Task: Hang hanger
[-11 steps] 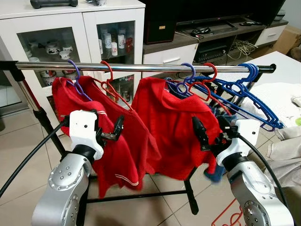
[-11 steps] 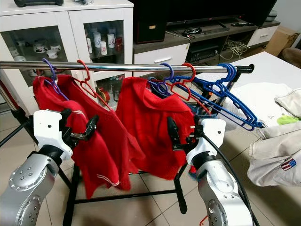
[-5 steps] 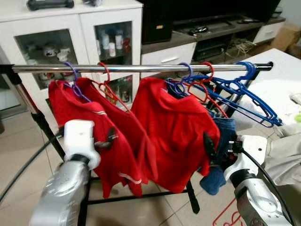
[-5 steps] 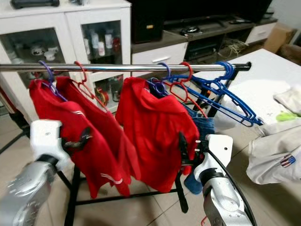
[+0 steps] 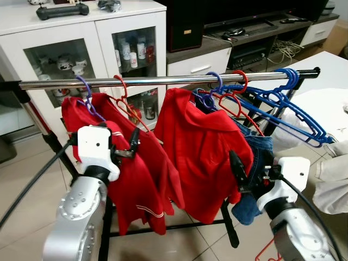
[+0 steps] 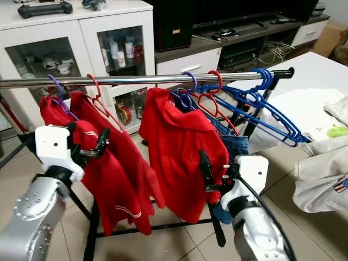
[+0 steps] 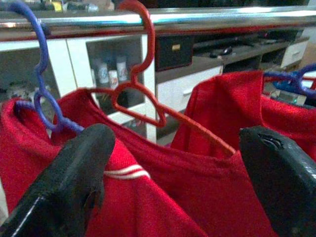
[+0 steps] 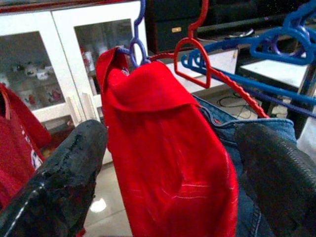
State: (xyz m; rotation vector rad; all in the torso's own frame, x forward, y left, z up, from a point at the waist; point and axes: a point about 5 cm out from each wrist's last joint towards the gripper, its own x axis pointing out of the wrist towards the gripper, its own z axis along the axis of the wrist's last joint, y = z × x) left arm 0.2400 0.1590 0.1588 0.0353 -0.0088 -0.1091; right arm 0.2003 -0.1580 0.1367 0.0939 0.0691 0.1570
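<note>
Red plastic hanger (image 7: 148,98) carrying a red shirt (image 5: 136,179), hooked on the chrome rail (image 5: 163,81), probably light, stiff and best gripped at its neck; left gripper (image 5: 132,148) and right gripper (image 5: 239,173) spread wide, holding nothing.

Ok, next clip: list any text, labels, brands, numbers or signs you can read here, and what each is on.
No readable text in these pictures.
Flag patch on the pale garment at the right: a flag emblem, no words legible.
Bottles in the glass cabinet: labels too small to read.
Red shirts on the rail: white stripes, no lettering.
</note>
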